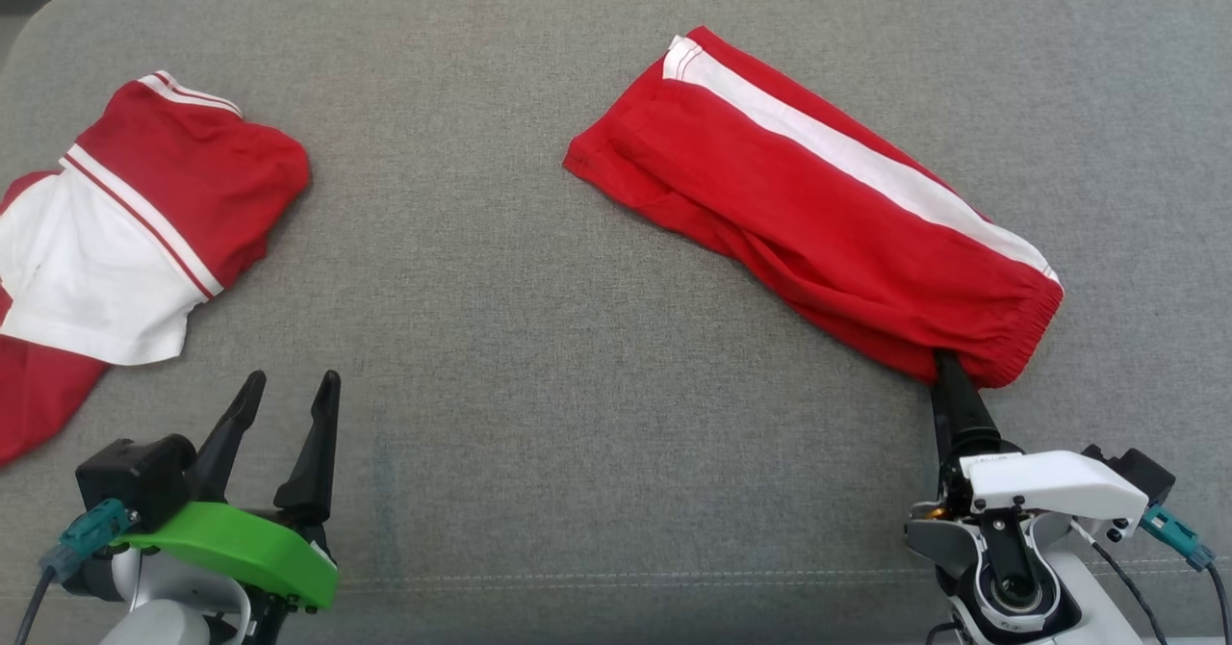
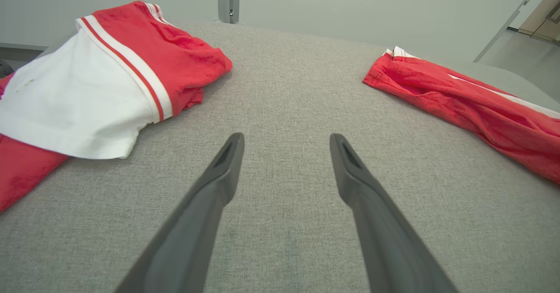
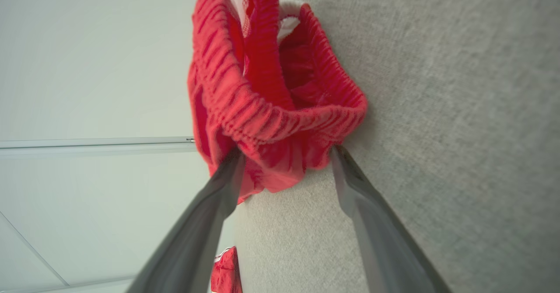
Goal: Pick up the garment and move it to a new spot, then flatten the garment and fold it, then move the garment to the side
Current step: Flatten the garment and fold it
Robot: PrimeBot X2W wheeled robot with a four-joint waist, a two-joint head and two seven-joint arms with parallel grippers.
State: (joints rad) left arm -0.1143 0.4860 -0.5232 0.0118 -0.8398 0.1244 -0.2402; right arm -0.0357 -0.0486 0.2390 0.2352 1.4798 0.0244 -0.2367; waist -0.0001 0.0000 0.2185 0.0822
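The grey woven fabric surface [image 1: 539,356] spans the whole head view. On it, in the upper right, lie the red shorts with a white side stripe [image 1: 799,212], doubled lengthwise into one long slanted band with the elastic waistband [image 1: 1011,337] at the lower right end. They look flattened and folded at least once, though a few creases remain along the lower edge. At the far left lies a crumpled red and white shirt [image 1: 125,231], well apart from the shorts. The right gripper [image 3: 286,153] has its fingers spread on either side of the waistband's corner, not pinching it. The left gripper [image 1: 293,383], also spread, hovers over bare fabric at the lower left. Any further fold and the move to the side appear still to be done.
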